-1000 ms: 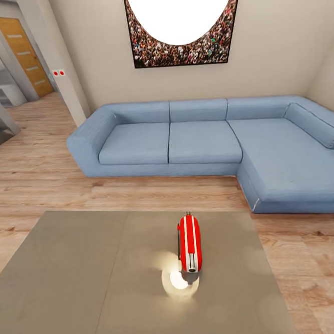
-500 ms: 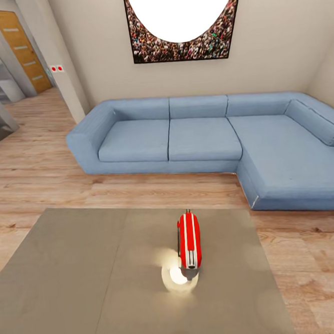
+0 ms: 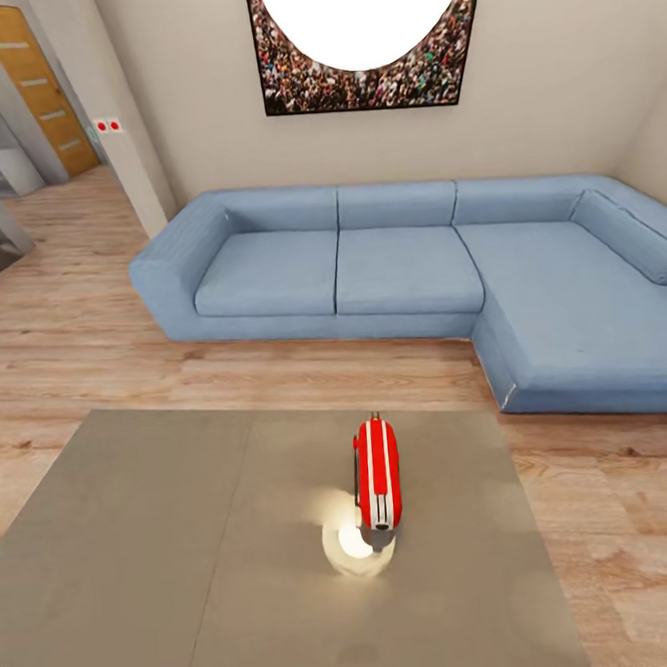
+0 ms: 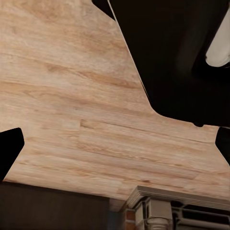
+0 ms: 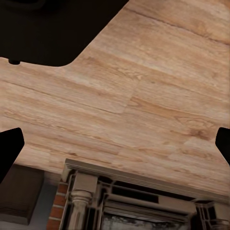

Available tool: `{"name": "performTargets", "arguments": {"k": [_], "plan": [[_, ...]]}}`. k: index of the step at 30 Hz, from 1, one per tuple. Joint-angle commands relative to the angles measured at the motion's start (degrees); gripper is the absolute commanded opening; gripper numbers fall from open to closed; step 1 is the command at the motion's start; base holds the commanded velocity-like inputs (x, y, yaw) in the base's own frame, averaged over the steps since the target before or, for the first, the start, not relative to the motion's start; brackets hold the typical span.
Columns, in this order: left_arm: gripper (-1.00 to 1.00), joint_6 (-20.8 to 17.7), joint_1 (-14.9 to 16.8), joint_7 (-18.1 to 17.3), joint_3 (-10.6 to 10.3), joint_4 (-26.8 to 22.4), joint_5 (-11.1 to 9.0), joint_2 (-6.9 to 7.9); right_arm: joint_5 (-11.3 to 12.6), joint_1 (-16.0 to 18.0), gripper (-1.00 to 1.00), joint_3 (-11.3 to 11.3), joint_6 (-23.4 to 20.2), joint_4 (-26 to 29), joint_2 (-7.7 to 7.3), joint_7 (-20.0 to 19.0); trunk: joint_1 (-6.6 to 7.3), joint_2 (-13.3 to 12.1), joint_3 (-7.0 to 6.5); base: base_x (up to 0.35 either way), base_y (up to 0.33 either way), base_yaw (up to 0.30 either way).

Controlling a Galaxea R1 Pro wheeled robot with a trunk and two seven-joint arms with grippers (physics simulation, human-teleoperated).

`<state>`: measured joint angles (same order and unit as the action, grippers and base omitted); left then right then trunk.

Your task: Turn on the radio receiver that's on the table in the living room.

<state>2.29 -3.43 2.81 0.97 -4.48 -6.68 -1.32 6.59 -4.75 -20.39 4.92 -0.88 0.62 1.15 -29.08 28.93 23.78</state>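
Note:
The red radio receiver (image 3: 377, 473) with white stripes lies on the grey-taupe table (image 3: 170, 547), right of the seam between its two panels. Its white end face with the dark knob points toward me, and a bright glare spot sits on the tabletop just in front of it. In the left wrist view my left gripper (image 4: 115, 148) is open, its dark fingertips (image 4: 9, 151) far apart over wood plank floor. In the right wrist view my right gripper (image 5: 115, 146) is open too, its fingertips (image 5: 10, 146) spread over the same kind of floor.
A blue L-shaped sofa (image 3: 409, 267) stands behind the table, under a framed crowd picture (image 3: 361, 40) on the beige wall. A wooden door (image 3: 28, 82) and a hallway open at the back left. A brick fireplace with a pale mantel (image 5: 139, 199) shows under the grippers.
The whole head view has shifted slightly, with the sofa and door sliding up and left in the picture. The radio lies at the same spot on the table.

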Motion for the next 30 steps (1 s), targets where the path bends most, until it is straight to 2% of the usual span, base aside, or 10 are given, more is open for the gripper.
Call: {"name": "performTargets", "arguments": {"k": [1, 30], "plan": [[1.0, 0.0, 0.0, 0.0, 0.0, 0.0, 0.0, 0.0, 0.0, 0.0, 1.0, 0.0, 0.0, 0.0, 0.0, 0.0, 0.0, 0.0, 0.1, 0.0, 0.0, 0.0], [1.0, 0.0, 0.0, 0.0, 0.0, 0.0, 0.0, -0.04, 0.0, 0.0, 1.0, 0.0, 0.0, 0.0, 0.0, 0.0, 0.0, 0.0, 2.81, 0.0, 0.0, 0.0]]}}
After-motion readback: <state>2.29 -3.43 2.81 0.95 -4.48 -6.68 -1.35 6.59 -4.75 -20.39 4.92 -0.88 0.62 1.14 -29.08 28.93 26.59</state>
